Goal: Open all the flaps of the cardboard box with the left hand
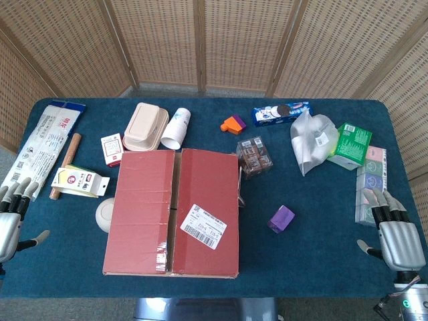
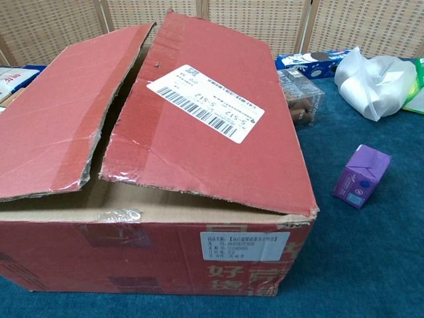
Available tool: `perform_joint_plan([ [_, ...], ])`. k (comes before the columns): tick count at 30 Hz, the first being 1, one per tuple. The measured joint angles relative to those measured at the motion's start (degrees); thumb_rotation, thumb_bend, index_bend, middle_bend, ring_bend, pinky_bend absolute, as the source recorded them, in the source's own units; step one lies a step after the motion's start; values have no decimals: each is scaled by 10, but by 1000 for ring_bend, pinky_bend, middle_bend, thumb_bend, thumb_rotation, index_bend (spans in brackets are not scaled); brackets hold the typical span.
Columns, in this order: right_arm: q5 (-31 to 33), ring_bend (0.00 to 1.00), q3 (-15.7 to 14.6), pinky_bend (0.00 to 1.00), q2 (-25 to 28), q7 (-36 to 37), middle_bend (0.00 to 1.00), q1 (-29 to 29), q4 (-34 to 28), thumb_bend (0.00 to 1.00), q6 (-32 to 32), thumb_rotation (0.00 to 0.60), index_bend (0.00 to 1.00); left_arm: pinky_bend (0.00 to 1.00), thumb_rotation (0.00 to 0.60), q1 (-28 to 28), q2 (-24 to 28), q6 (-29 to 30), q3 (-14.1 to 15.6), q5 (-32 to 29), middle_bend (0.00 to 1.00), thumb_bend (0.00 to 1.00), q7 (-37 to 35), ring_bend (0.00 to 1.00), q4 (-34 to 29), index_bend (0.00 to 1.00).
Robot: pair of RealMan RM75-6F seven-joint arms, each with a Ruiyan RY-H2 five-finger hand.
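The red cardboard box (image 1: 172, 210) sits with both top flaps down, slightly lifted. Left hand (image 1: 11, 214) and right hand (image 1: 394, 231) rest empty, fingers apart.

1. Cardboard box (image 2: 199, 152): matt red card, rough torn flap edges, glossy clear tape, a paper label stuck on.
2. Surface (image 1: 321, 254): covered in matt blue cloth.
3. Right hand (image 1: 394, 231): smooth silver shell, metallic look, dark fingers.
4. Bag (image 2: 377, 76): thin, glossy, translucent plastic, crumpled.
5. Screen (image 1: 234, 40): woven wicker panels framed in wood.
6. Purple carton (image 2: 361, 175): printed card, slight sheen.
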Motion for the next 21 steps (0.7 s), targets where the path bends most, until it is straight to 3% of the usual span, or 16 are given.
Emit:
perform_joint_plan([
  [7, 1, 0, -2, 151, 0, 3, 0, 2, 1, 0, -8, 600, 0, 0, 600, 3, 3, 7, 0, 2, 0, 105, -5, 0, -5, 0],
  [16, 6, 0, 2, 150, 7, 17, 0, 1, -4, 0, -5, 600, 0, 0, 600, -7, 10, 11, 8, 56, 0, 106, -16, 0, -30, 0],
  [21, 8, 0, 2, 150, 10, 23, 0, 1, -6, 0, -8, 600, 0, 0, 600, -50, 22, -2, -18, 79, 0, 106, -17, 0, -60, 0],
])
